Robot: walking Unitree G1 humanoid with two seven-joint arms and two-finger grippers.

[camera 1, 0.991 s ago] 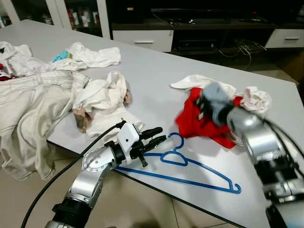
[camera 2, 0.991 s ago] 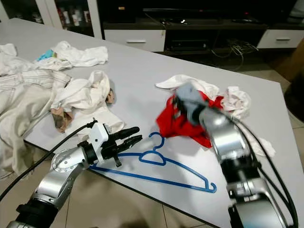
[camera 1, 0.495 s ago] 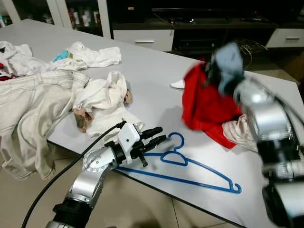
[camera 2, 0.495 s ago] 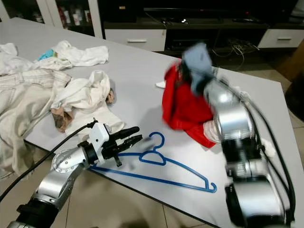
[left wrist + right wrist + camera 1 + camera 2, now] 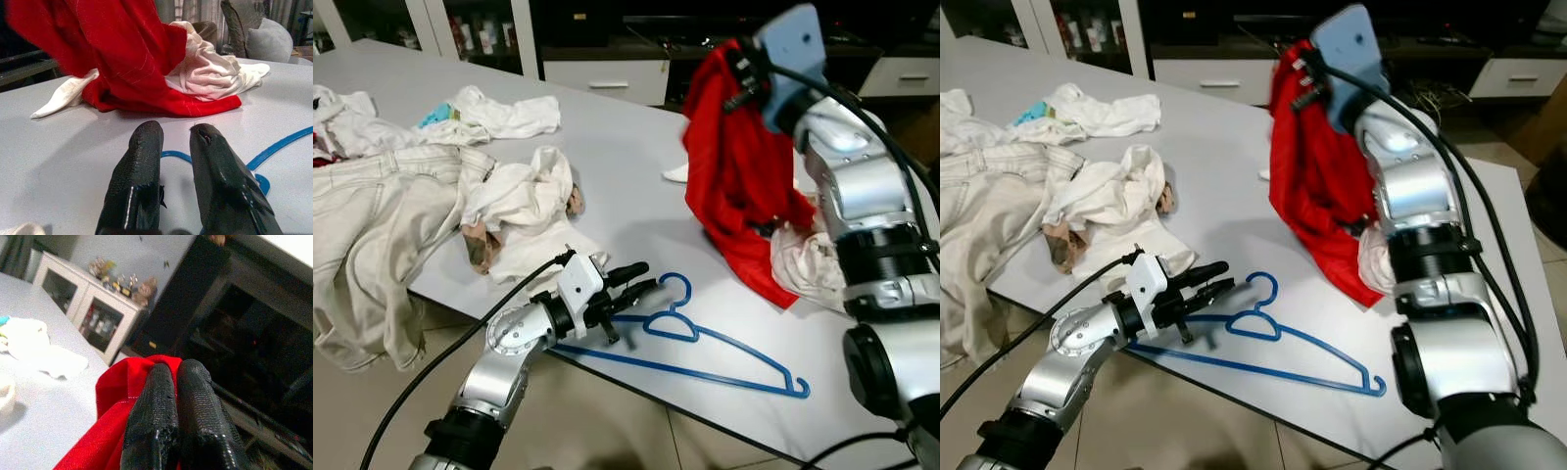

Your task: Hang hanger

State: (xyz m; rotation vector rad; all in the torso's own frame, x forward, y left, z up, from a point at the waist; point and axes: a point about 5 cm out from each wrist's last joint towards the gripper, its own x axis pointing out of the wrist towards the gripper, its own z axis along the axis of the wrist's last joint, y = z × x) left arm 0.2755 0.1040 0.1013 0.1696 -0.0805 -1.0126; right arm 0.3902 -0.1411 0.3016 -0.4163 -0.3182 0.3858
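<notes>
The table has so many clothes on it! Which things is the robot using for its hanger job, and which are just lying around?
For the job:
- blue hanger, flat on the table
- red garment, lifted by the right gripper
- left gripper, beside the hanger's hook

Just lying about:
- white jeans
- crumpled white clothes
- white cloth under the red garment

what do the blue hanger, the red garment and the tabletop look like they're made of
Blue hanger: likely moulded plastic, judging by its thin, even, uniformly coloured bars. Red garment: soft woven or knit fabric, matte; it drapes in folds from the right gripper. Tabletop: smooth pale grey, probably laminate or painted board, with soft shadows and a faint sheen.
</notes>
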